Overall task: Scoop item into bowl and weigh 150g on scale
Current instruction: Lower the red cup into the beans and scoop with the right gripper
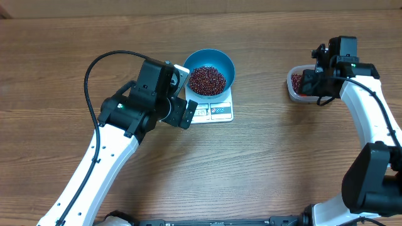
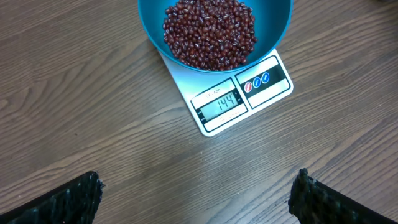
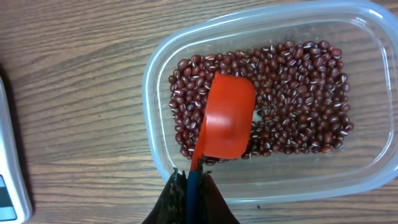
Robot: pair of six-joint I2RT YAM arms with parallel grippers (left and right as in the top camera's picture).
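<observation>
The blue bowl (image 1: 223, 65) stands on the white scale (image 1: 220, 112) and holds a heap of dark red beans (image 1: 207, 79). In the left wrist view the bowl (image 2: 273, 25) and its beans (image 2: 210, 31) sit at the top, and the scale's display (image 2: 219, 103) reads 144. My left gripper (image 2: 198, 179) hovers open over bare wood just in front of the scale, nothing between its fingers. My right gripper (image 3: 193, 179) is shut on the blue handle of an orange scoop (image 3: 229, 118). The scoop lies dome-up on the beans (image 3: 298, 93) inside a clear tub (image 3: 373, 168).
The clear tub (image 1: 294, 85) sits at the right of the table, well apart from the scale. A corner of the scale (image 3: 9, 180) shows at the left edge of the right wrist view. The left arm's black cable (image 1: 94, 69) loops over the table to the left.
</observation>
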